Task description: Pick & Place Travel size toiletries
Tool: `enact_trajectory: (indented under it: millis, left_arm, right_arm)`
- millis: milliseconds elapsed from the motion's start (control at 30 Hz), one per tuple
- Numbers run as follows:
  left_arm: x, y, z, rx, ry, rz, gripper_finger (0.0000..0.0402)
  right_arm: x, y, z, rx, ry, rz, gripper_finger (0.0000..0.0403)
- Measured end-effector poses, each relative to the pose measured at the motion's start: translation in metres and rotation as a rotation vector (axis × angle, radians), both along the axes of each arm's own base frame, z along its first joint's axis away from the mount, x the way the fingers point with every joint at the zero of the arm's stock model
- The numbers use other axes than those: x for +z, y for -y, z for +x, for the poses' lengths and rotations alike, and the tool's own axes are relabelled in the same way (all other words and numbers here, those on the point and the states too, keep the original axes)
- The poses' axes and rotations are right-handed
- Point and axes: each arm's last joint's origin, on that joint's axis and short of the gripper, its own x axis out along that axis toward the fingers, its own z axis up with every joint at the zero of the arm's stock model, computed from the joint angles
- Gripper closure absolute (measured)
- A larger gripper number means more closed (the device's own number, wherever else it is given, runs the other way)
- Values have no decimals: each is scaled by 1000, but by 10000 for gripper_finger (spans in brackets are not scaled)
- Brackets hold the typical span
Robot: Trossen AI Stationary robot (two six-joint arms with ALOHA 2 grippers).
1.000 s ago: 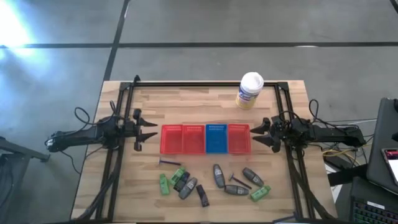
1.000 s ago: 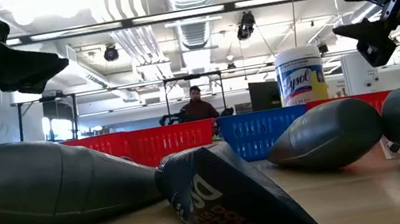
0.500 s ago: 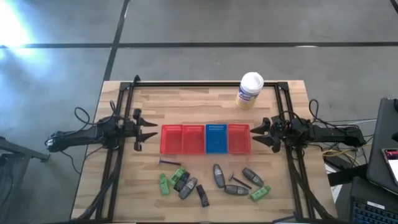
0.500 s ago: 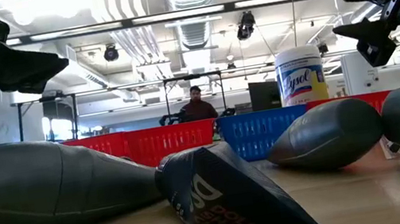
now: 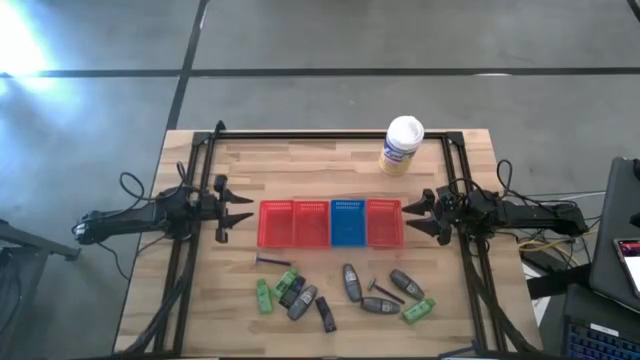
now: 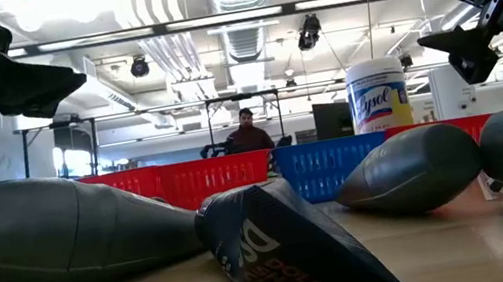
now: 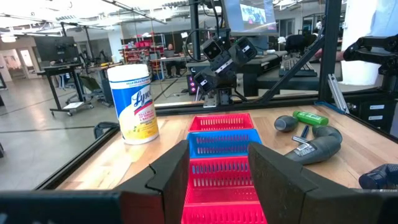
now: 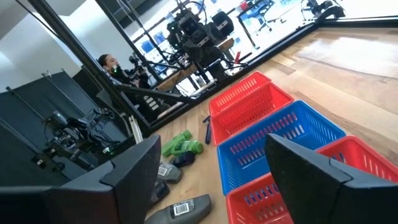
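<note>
While flanking baskets (image 5: 332, 222), both jaws open, empty.

You can read the white script "Lysol" on the blue and yellow label of the tall white plastic wipes tub (image 6: 377, 96). On the dark crumpled sachet (image 6: 283, 242) lying nearest the low camera, white lettering shows, too skewed to read.

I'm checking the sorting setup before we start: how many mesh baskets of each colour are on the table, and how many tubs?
Red baskets: 3
Blue basket: 1
White tub: 1
Total: 5
</note>
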Motion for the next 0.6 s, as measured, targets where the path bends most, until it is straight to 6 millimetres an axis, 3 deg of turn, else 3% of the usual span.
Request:
enact_trajectory:
  millis: [600]
  left_arm:
    - [0, 0, 0, 0, 0, 0, 232]
  right_arm:
    - [0, 0, 0, 0, 0, 0, 59]
